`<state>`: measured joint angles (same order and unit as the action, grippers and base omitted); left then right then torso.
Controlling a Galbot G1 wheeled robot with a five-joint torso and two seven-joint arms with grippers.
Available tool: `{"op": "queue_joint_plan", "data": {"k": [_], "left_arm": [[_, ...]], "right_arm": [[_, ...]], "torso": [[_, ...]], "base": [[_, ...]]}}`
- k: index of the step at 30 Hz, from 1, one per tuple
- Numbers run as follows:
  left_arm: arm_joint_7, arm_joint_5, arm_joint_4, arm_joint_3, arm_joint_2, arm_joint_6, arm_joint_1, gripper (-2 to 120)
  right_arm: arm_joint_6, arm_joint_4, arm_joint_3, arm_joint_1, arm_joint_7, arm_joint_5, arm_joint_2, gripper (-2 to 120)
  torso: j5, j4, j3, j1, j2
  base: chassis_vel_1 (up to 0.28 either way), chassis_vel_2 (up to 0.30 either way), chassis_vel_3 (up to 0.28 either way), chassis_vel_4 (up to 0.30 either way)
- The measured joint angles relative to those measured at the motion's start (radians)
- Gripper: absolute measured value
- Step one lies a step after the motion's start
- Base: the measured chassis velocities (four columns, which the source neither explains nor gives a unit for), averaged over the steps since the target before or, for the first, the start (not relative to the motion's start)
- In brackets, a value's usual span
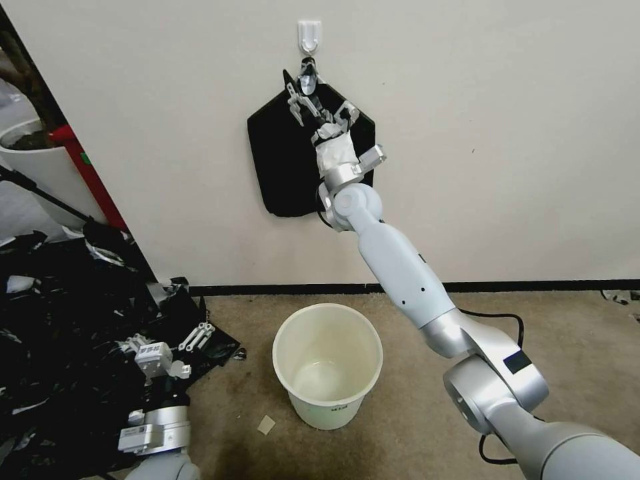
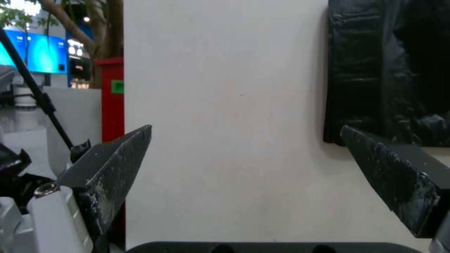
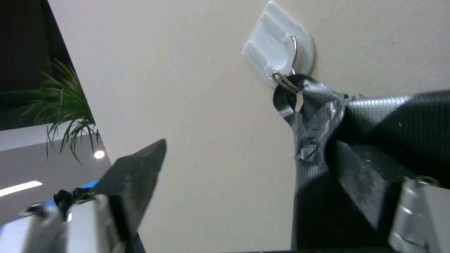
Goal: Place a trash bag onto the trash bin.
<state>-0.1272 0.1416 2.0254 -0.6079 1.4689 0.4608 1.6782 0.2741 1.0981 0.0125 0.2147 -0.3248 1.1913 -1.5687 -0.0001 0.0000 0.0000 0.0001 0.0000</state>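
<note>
Cream-white trash bin [image 1: 327, 363] sitting upright on the carpet [image 1: 413, 400] near the wall [image 1: 480, 133], mouth open, nothing draped over its rim. Up on that wall, flat matte black pack [image 1: 283, 160] hanging by a grey taped tip [image 3: 314, 116] from a white hook [image 1: 309, 35]. Right end effector [image 1: 319, 110] raised high against the upper part of the pack, just below the hook, spread wide apart with one finger [image 3: 136, 175] off to the side over bare wall and the other finger [image 3: 358, 182] lying on the pack's black surface beside the taped tip, gripping nothing. Left end effector [image 1: 193, 337] parked low at the left, over a big heap of black plastic bags [image 1: 60, 333], also spread wide and gripping nothing. Can't pick out a single loose trash bag anywhere, just that heap. White planter pot [image 1: 33, 160] further back at the left edge.
</note>
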Motion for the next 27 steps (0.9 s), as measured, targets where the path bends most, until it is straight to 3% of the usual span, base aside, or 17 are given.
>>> {"op": "queue_joint_plan", "data": {"k": [3,6,27], "left_arm": [[0.0,-0.002,-0.001,0.004,0.0,0.002,0.001,100],[0.0,-0.003,-0.004,0.007,0.0,0.004,0.002,100],[0.0,-0.012,-0.02,0.022,0.003,0.009,-0.003,100]], "right_arm": [[0.001,-0.013,-0.006,-0.008,-0.005,0.0,-0.004,73],[0.001,-0.018,-0.008,-0.011,-0.008,0.001,-0.006,70],[0.005,0.01,-0.001,0.022,-0.016,-0.037,0.01,75]], "torso": [[0.0,-0.0001,0.0,0.0,0.0],[0.0,0.0,0.0,0.0,0.0],[0.0001,0.0,0.0,0.0,0.0]], "base": [[0.0,0.0,0.0,0.0],[0.0,0.0,0.0,0.0],[0.0,0.0,0.0,0.0]]}}
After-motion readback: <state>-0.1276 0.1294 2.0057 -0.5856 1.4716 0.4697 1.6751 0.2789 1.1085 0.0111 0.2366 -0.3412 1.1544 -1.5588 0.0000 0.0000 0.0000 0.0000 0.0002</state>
